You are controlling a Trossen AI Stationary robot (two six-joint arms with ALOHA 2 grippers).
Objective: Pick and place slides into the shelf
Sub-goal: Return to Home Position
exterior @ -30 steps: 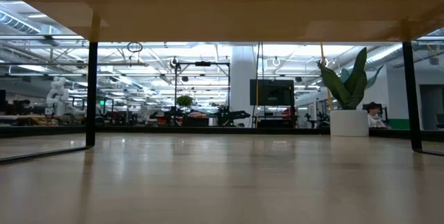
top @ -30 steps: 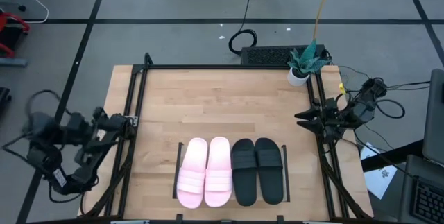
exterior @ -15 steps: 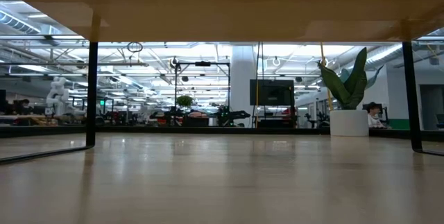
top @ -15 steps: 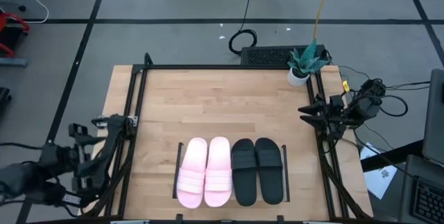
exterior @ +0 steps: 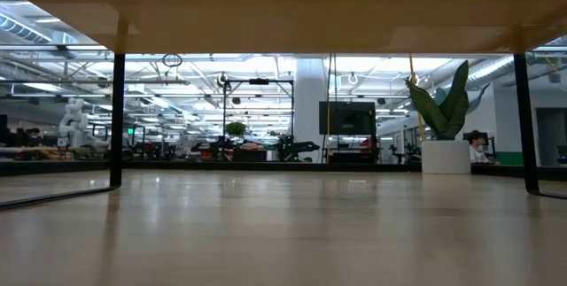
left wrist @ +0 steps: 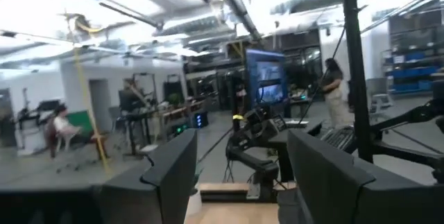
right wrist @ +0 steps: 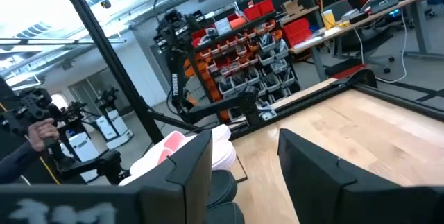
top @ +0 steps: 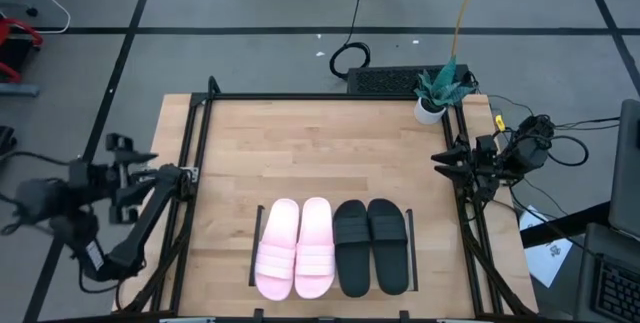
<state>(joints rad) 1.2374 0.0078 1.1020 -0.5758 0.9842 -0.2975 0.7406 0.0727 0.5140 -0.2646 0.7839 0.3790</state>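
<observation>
Ahead of the right gripper (right wrist: 244,137), an open-plan workshop stretches away, with tall racks (right wrist: 243,40) of red and orange bins under white ceiling trusses and a long desk (right wrist: 361,23) just beside them. Ahead of the left gripper (left wrist: 241,139), a lit monitor (left wrist: 265,78) glows beneath bright strip lighting and exposed ducts (left wrist: 229,2) (a white pillar (exterior: 308,100) rises just beside it). A standing person (left wrist: 331,89) is near the screen, and a seated person (left wrist: 59,128) is well apart from it. Well beyond both grippers, the grey floor (top: 250,3), crossed by dark lines, carries a coiled black cable (top: 348,59). A small potted plant (top: 437,91) stands near the right gripper.
</observation>
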